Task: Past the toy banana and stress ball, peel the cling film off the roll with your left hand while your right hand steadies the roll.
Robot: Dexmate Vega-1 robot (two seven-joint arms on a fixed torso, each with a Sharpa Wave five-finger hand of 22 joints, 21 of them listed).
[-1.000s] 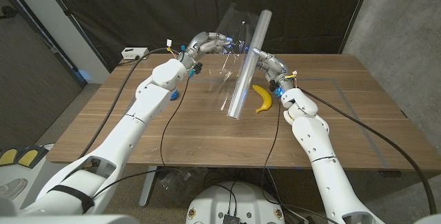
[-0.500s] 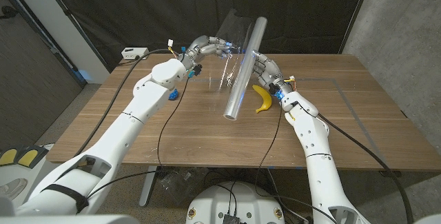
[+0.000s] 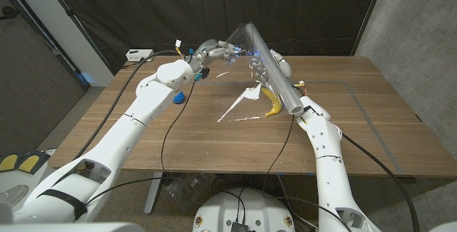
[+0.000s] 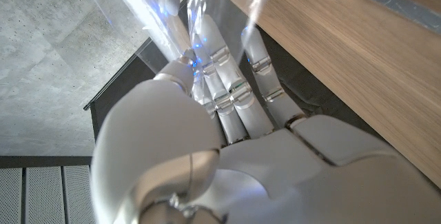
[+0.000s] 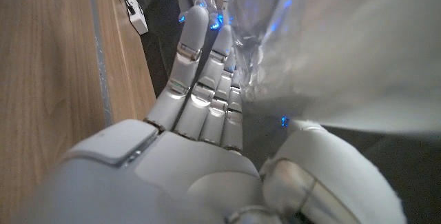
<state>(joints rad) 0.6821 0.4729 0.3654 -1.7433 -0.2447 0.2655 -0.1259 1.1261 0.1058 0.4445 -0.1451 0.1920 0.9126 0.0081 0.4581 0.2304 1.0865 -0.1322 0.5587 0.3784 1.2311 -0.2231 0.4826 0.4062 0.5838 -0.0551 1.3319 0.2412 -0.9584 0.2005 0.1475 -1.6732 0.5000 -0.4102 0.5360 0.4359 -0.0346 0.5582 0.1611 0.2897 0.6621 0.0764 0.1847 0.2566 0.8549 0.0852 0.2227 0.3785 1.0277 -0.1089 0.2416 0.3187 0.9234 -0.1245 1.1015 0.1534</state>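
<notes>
The cling film (image 3: 239, 107) is pinched in the fingers of the left hand (image 3: 223, 49), while the roll (image 3: 275, 70) is clasped by the right hand (image 3: 265, 64), raised above the table (image 3: 371, 132). A loose sheet is already drawn out below; full peeling is judged unfinished. The toy banana (image 3: 271, 102) lies beneath.

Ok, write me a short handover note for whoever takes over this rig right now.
Left hand: raised above the table, pinching the cling film.
Right hand: gripping the roll, held tilted in the air above the toy banana.
Stress ball: on the table by the left arm.
Done: a stretch of film hangs loose.
Left: keep peeling, roll steadied.
</notes>
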